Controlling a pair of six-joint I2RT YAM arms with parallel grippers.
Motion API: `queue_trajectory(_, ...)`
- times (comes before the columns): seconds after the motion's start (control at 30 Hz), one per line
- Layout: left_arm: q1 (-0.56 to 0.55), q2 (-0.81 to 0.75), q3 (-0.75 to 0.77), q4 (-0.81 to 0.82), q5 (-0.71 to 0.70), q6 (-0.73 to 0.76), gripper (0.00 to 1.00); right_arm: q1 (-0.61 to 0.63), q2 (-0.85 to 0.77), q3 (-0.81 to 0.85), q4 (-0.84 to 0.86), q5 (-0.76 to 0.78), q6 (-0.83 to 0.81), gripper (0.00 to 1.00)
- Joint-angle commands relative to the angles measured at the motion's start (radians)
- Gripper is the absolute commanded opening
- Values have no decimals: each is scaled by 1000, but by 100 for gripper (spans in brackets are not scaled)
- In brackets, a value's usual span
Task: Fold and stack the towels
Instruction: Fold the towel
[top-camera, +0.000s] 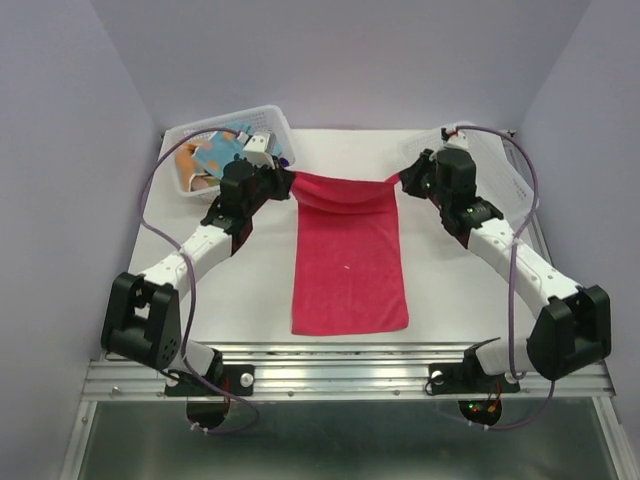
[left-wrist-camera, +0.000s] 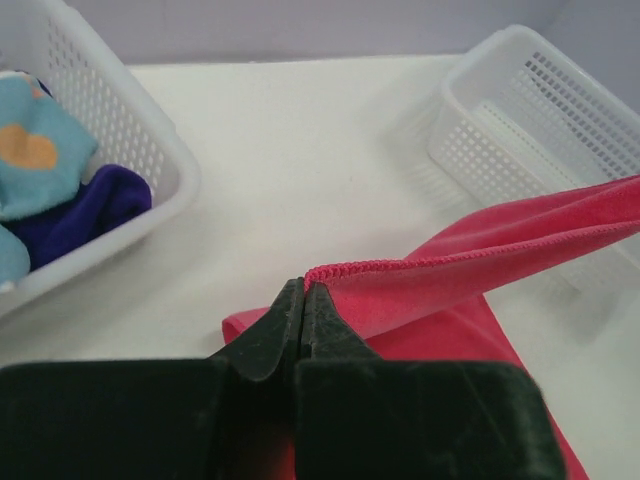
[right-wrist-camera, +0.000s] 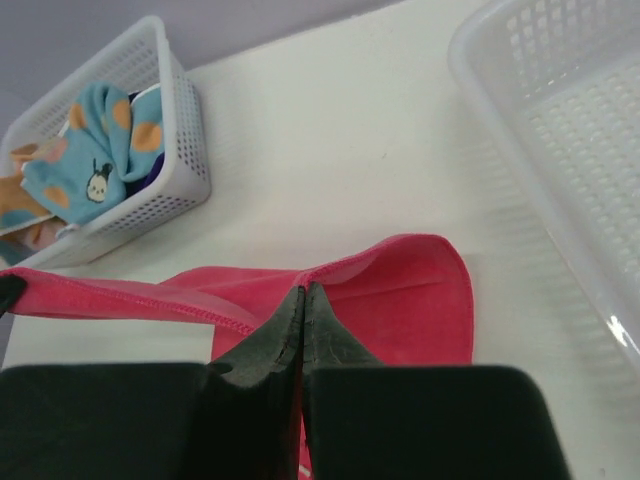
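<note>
where flat, pink-red towel (top-camera: 350, 270) long near-to-far

Lab: bare lilac walls (top-camera: 330, 60), railed white table (top-camera: 235, 275)

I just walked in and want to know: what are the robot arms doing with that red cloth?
The left gripper and right gripper are each shut on a far corner of the pink-red towel, holding that edge above the table while the rest lies flat, likely to fold it. More towels sit in the far-left basket.
</note>
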Motion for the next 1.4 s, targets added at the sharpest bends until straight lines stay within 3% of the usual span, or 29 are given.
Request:
queue_trajectory(0.0, -34, -164, -166, 142, 1, -78, 0, -3, -143, -148, -11, -105, 94, 1)
queue_trajectory(0.27, -157, -399, -426, 161, -142, -143, 0, -2, -363, -371, -46, -216, 179, 1)
queue_trajectory(0.4, -172, -478, -553, 189, -154, -195, 0, -2, -481, -464, -98, -237, 226, 1)
queue_trajectory(0.67, -218, -549, -667, 192, -142, -278, 0, 0, -665, -598, -184, -280, 341, 1)
queue_trajectory(1.37, -248, -910, -869, -5, -166, -502, 0, -2, -786, -648, -359, -403, 311, 1)
